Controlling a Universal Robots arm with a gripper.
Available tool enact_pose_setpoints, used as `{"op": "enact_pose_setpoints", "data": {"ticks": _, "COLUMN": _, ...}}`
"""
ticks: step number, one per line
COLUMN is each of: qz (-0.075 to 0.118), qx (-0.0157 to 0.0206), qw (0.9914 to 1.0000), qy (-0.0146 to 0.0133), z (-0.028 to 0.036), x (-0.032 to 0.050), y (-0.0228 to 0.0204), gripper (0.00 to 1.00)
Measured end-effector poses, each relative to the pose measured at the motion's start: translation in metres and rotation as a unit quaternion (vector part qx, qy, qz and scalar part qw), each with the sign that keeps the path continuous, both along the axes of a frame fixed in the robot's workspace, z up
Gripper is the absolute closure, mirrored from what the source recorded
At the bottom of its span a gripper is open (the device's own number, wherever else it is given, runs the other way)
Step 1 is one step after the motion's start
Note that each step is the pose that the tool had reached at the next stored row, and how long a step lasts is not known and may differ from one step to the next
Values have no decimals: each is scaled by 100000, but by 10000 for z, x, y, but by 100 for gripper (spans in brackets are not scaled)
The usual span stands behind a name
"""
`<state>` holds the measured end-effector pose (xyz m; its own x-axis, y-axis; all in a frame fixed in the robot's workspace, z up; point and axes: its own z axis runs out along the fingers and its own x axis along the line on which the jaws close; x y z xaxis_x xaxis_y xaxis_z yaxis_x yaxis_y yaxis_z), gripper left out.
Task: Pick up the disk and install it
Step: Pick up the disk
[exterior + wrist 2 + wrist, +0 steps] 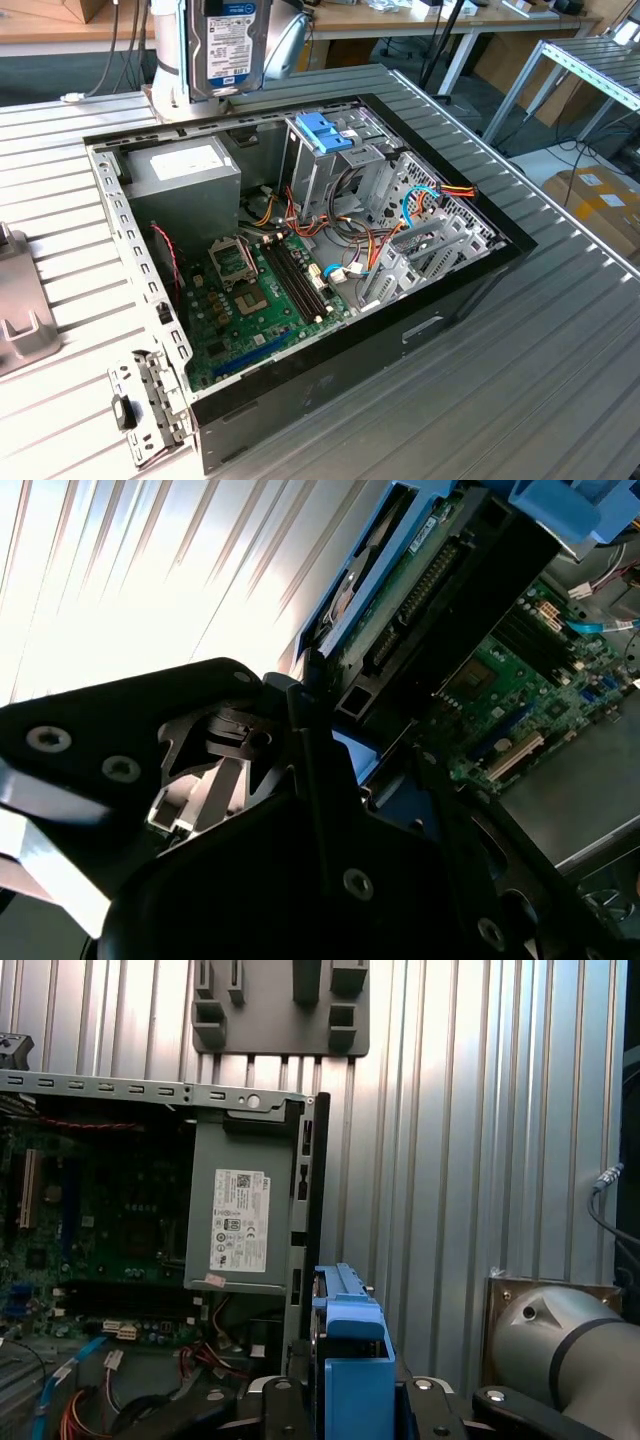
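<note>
The jaws of the gripper (346,1402) are clamped on the disk (232,42), holding it upright in the air with its white label turned toward the exterior view. The disk hangs over the far edge of the open computer case (300,405), just beyond the grey power supply box (185,178). The case lies on the ribbed metal tabletop (520,380).

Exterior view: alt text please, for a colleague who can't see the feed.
The disk hangs upright beside the arm, label facing the camera, above the far edge of an open computer case on a slatted metal table. Inside are a green motherboard, a grey power supply and a metal cage with a blue top.
</note>
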<state>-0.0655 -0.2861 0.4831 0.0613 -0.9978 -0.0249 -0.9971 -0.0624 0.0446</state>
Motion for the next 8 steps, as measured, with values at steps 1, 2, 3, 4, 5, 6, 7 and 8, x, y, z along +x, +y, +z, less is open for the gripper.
{"op": "enact_pose_setpoints", "data": {"ticks": 1, "qz": -1, "qx": 1, "qw": 100000, "qy": -2, "z": 0, "x": 15, "y": 0, "gripper": 63}}
{"op": "enact_pose_setpoints", "data": {"ticks": 2, "qz": -1, "qx": 3, "qw": 100000, "qy": -4, "z": -1, "x": 31, "y": 0, "gripper": 63}}
{"op": "enact_pose_setpoints", "data": {"ticks": 3, "qz": -5, "qx": 4, "qw": 100000, "qy": -2, "z": -1, "x": 53, "y": -1, "gripper": 63}}
{"op": "enact_pose_setpoints", "data": {"ticks": 4, "qz": 0, "qx": 2, "qw": 100000, "qy": 0, "z": -1, "x": 67, "y": -1, "gripper": 63}}
{"op": "enact_pose_setpoints", "data": {"ticks": 5, "qz": 0, "qx": -1, "qw": 100000, "qy": 1, "z": -1, "x": 86, "y": -1, "gripper": 63}}
{"op": "enact_pose_setpoints", "data": {"ticks": 6, "qz": 0, "qx": 3, "qw": 100000, "qy": -2, "z": -1, "x": 99, "y": -2, "gripper": 63}}
{"op": "enact_pose_setpoints", "data": {"ticks": 7, "qz": 1, "qx": 6, "qw": 100000, "qy": -3, "z": -1, "x": 110, "y": -4, "gripper": 63}}
{"op": "enact_pose_setpoints", "data": {"ticks": 8, "qz": -2, "qx": 14, "qw": 100000, "qy": -2, "z": -2, "x": 115, "y": -7, "gripper": 63}}
